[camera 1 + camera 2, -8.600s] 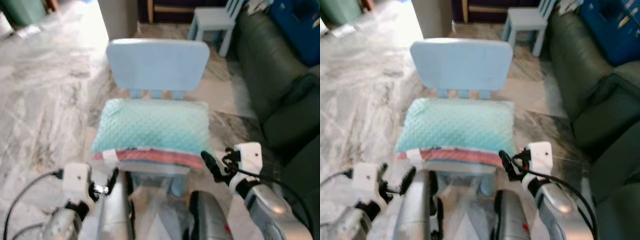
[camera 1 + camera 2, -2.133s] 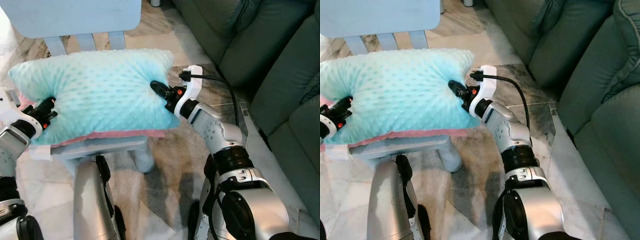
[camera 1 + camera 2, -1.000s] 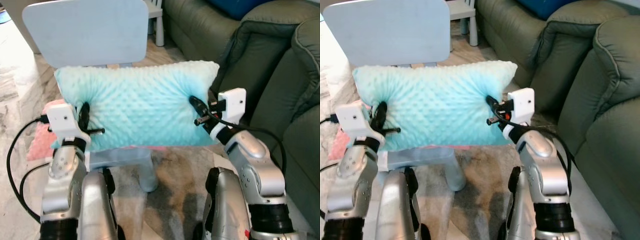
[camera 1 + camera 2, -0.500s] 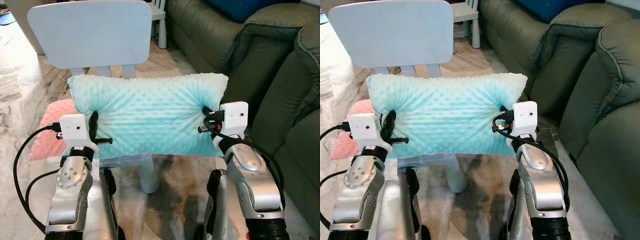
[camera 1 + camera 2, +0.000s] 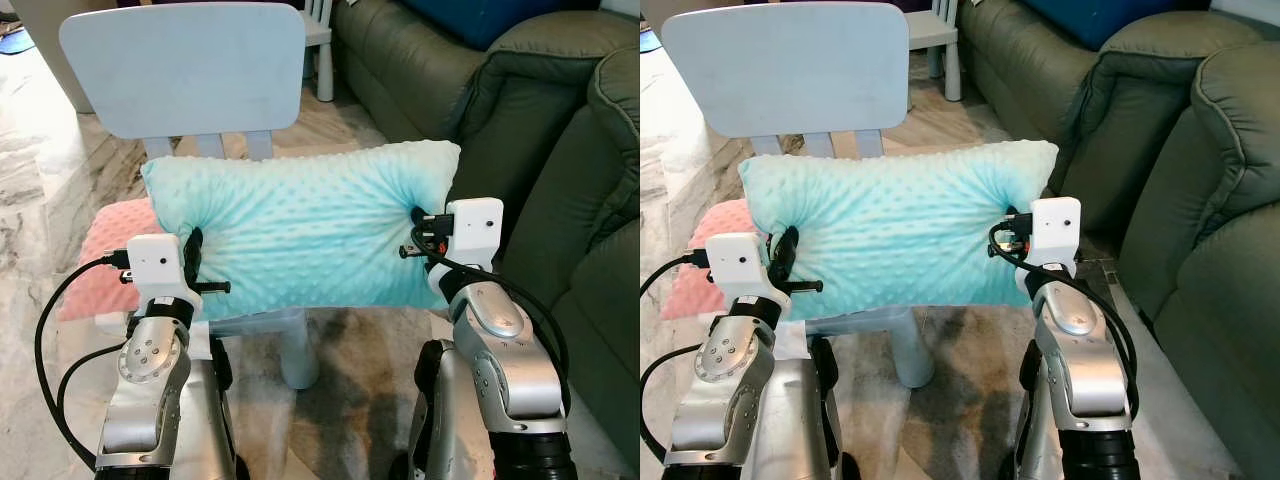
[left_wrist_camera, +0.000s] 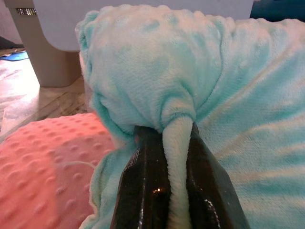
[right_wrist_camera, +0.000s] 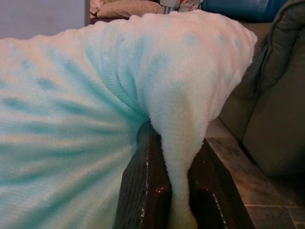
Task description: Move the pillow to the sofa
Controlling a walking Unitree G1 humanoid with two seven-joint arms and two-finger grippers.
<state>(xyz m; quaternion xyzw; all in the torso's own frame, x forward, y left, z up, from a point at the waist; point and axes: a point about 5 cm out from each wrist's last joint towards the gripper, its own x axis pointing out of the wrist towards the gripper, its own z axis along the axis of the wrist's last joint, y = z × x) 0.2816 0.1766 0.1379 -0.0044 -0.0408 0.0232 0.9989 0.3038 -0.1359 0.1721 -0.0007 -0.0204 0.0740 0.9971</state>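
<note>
The mint-green dotted pillow (image 5: 305, 230) hangs in the air in front of me, held at both ends above the chair seat. My left gripper (image 5: 192, 262) is shut on the pillow's left edge, a fold of fabric pinched between its black fingers (image 6: 145, 186). My right gripper (image 5: 418, 232) is shut on the right edge, with fabric (image 7: 174, 162) squeezed between its fingers (image 7: 143, 191). The dark green sofa (image 5: 560, 150) stands just to my right.
A light blue child's chair (image 5: 185, 70) stands right behind the pillow. A pink dotted pillow (image 5: 105, 255) lies on its seat at the left. A second small blue chair (image 5: 318, 40) is farther back. Marble floor (image 5: 40, 210) spreads to the left.
The pillow and both grippers have barely moved over the last second. Both grippers stay closed on it.
</note>
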